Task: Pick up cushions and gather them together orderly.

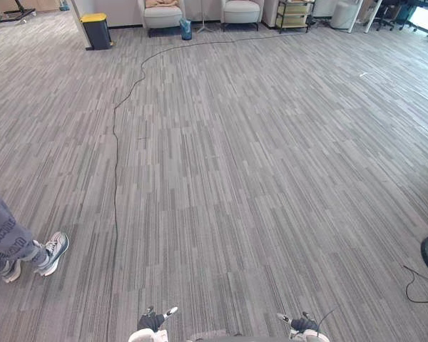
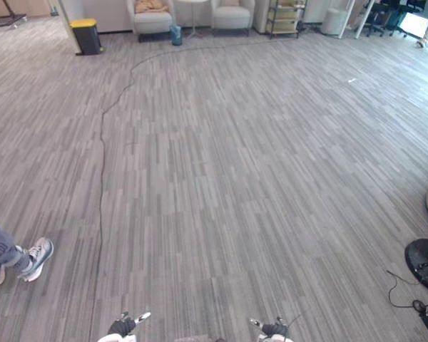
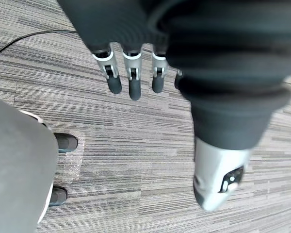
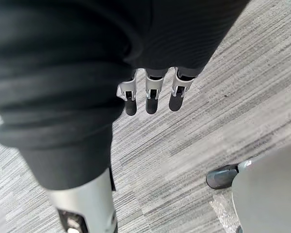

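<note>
A tan cushion [image 1: 162, 3] lies on the seat of the left of two pale armchairs [image 1: 162, 17] by the far wall, a long way across the carpet. My left hand [image 3: 134, 82] hangs low by my side with its fingers straight and nothing in it; it also shows at the bottom edge of the left eye view [image 1: 151, 322]. My right hand [image 4: 153, 97] hangs the same way, open and holding nothing, at the bottom edge to the right [image 1: 302, 325]. Both hands are above bare grey carpet.
A second armchair [image 1: 241, 11] and a shelf rack [image 1: 294, 14] stand by the far wall. A yellow-lidded bin [image 1: 95, 28] is at the far left. A person's legs [image 1: 14, 246] stand close on my left. A black round base [image 2: 424, 263] lies at the right.
</note>
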### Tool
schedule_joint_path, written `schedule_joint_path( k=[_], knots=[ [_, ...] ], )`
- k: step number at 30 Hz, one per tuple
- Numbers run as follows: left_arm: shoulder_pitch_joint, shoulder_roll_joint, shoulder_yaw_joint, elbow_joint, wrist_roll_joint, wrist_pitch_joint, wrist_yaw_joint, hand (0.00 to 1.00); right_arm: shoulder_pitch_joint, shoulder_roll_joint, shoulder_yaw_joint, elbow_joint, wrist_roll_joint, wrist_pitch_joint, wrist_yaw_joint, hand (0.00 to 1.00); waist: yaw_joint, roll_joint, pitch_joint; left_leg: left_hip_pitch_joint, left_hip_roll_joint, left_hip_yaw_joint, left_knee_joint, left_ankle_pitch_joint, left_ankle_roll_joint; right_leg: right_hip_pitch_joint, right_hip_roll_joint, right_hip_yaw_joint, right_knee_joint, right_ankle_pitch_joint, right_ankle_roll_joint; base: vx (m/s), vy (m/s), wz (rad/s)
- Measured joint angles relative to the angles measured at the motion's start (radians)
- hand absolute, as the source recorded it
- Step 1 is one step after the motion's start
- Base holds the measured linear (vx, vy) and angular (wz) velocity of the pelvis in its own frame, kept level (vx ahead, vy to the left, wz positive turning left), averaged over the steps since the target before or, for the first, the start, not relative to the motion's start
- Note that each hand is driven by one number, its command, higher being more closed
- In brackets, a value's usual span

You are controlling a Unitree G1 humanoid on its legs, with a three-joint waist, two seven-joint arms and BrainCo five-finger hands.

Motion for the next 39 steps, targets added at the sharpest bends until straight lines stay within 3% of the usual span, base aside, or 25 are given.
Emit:
schedule_joint_path(
  k=[7, 10, 13, 16, 20, 21, 23, 25, 28, 29, 30, 32, 34, 35, 37, 38, 39],
  knots=[
    [-0.003, -0.002, 0.010, 0.000, 0.000, 0.002, 0.000, 0.00, 0.003, -0.002, -0.001, -0.001, 0.057, -0.001, 0.006, 0.00, 0.000, -0.002, 0.003, -0.008, 0.000, -0.006, -0.006, 0.000, 0.000, -0.004, 0.000, -0.008, -0.001, -0.002, 0.002, 0.00, -0.001, 0.01],
    [-0.011, -0.003, 0.024, -0.003, 0.002, 0.005, 0.001, 0.00, 0.003, 0.000, 0.000, -0.014, 0.080, -0.003, 0.008, 0.00, 0.000, -0.007, 0.020, -0.028, 0.008, -0.004, 0.016, -0.007, -0.008, -0.057, 0.004, -0.019, 0.098, -0.054, 0.002, -0.01, -0.016, 0.01],
    [-0.017, -0.004, 0.078, -0.035, 0.000, 0.006, 0.003, 0.00, 0.011, 0.014, -0.001, -0.044, 0.105, -0.011, 0.005, 0.00, 0.012, -0.025, 0.045, -0.113, 0.023, 0.006, 0.169, -0.085, -0.015, -0.146, -0.001, -0.044, 0.257, -0.144, -0.020, -0.01, -0.076, -0.01],
    [-0.015, -0.029, 0.111, -0.066, -0.003, 0.005, 0.004, 0.00, 0.033, 0.009, -0.003, -0.083, 0.117, -0.020, 0.001, 0.00, 0.029, -0.006, 0.059, -0.202, 0.079, 0.013, 0.396, -0.210, -0.025, -0.167, 0.001, -0.097, 0.334, -0.210, -0.027, -0.01, -0.076, -0.07],
    [-0.020, -0.039, 0.158, -0.122, -0.044, 0.000, 0.003, 0.00, 0.038, 0.003, 0.004, -0.104, 0.131, -0.028, -0.003, 0.00, 0.037, -0.007, 0.089, -0.418, 0.167, 0.035, 0.815, -0.247, -0.006, -0.155, 0.001, -0.136, 0.373, -0.273, -0.065, 0.11, -0.041, 0.36],
    [-0.019, -0.042, 0.157, -0.131, -0.063, -0.002, 0.002, 0.00, 0.039, -0.001, 0.009, -0.107, 0.131, -0.028, -0.008, 0.00, 0.037, 0.001, 0.088, -0.468, 0.194, 0.038, 0.835, -0.255, -0.026, -0.139, -0.001, -0.145, 0.374, -0.287, -0.055, 0.20, -0.006, 0.29],
    [-0.018, -0.048, 0.157, -0.136, -0.090, -0.004, 0.001, 0.00, 0.031, -0.004, 0.013, -0.104, 0.131, -0.025, -0.013, 0.00, 0.048, 0.003, 0.091, -0.499, 0.207, 0.046, 0.786, -0.254, -0.028, -0.106, -0.018, -0.145, 0.367, -0.299, -0.034, 0.33, 0.093, 0.06],
    [-0.019, -0.051, 0.155, -0.144, -0.099, -0.005, 0.000, 0.00, 0.023, -0.003, 0.021, -0.104, 0.131, -0.023, -0.015, 0.00, 0.051, -0.001, 0.090, -0.534, 0.193, 0.068, 0.691, -0.231, -0.037, -0.056, -0.052, -0.137, 0.317, -0.309, -0.016, 0.46, 0.190, -0.13],
    [-0.020, -0.050, 0.132, -0.161, -0.099, -0.016, -0.004, 0.00, 0.017, -0.004, 0.041, -0.104, 0.130, -0.023, -0.018, 0.00, 0.067, -0.005, 0.087, -0.588, 0.164, 0.070, 0.542, -0.094, -0.025, 0.006, -0.103, -0.115, 0.232, -0.334, 0.038, 0.44, 0.245, -0.25],
    [-0.020, -0.050, 0.130, -0.165, -0.098, -0.022, -0.008, 0.00, 0.024, 0.006, 0.040, -0.101, 0.129, -0.021, -0.018, 0.00, 0.080, -0.027, 0.069, -0.598, 0.147, 0.083, 0.579, -0.073, 0.002, 0.025, -0.129, -0.103, 0.217, -0.343, 0.057, 0.59, 0.323, -0.38],
    [-0.027, -0.039, 0.128, -0.163, -0.091, -0.023, -0.007, 0.00, 0.030, 0.017, 0.039, -0.098, 0.129, -0.020, -0.018, 0.00, 0.083, -0.048, 0.053, -0.599, 0.137, 0.111, 0.597, -0.105, 0.013, 0.019, -0.150, -0.104, 0.238, -0.341, 0.083, 0.82, 0.359, -0.31],
    [-0.042, -0.014, 0.119, -0.146, -0.068, -0.018, -0.005, 0.00, 0.026, 0.051, 0.040, -0.112, 0.125, -0.021, -0.011, 0.00, 0.084, -0.085, 0.049, -0.562, 0.113, 0.127, 0.612, -0.161, 0.045, -0.042, -0.189, -0.100, 0.422, -0.308, 0.134, 0.73, 0.291, -0.10],
    [-0.070, 0.014, 0.076, -0.110, -0.050, 0.007, -0.001, 0.00, 0.027, 0.056, 0.040, -0.126, 0.121, -0.022, -0.004, 0.00, 0.078, -0.095, 0.058, -0.448, 0.085, 0.121, 0.575, -0.191, 0.072, -0.158, -0.204, -0.062, 0.787, -0.197, 0.162, 0.62, 0.234, 0.07],
    [-0.075, 0.011, 0.068, -0.101, -0.047, 0.010, 0.000, 0.00, 0.026, 0.054, 0.040, -0.133, 0.119, -0.023, 0.000, 0.00, 0.077, -0.089, 0.063, -0.363, 0.079, 0.119, 0.542, -0.208, 0.075, -0.223, -0.198, -0.054, 0.997, -0.188, 0.159, 0.56, 0.165, 0.02],
    [-0.084, 0.002, 0.058, -0.098, -0.042, 0.011, 0.001, 0.00, 0.030, 0.054, 0.040, -0.164, 0.111, -0.024, 0.003, 0.00, 0.066, -0.078, 0.070, -0.231, 0.073, 0.119, 0.474, -0.218, 0.088, -0.325, -0.180, -0.067, 1.197, -0.197, 0.143, 0.45, 0.089, -0.07],
    [-0.086, -0.013, 0.059, -0.098, -0.042, 0.012, 0.002, 0.00, 0.030, 0.052, 0.040, -0.180, 0.110, -0.030, 0.004, 0.00, 0.056, -0.064, 0.069, -0.148, 0.075, 0.109, 0.409, -0.243, 0.084, -0.396, -0.163, -0.103, 1.233, -0.214, 0.114, 0.50, 0.077, -0.01],
    [-0.088, -0.022, 0.060, -0.097, -0.043, 0.012, 0.002, 0.00, 0.030, 0.051, 0.039, -0.199, 0.109, -0.033, 0.005, 0.00, 0.044, -0.056, 0.069, -0.101, 0.078, 0.098, 0.366, -0.267, 0.057, -0.448, -0.157, -0.143, 1.226, -0.224, 0.101, 0.60, 0.080, 0.07]
  ],
)
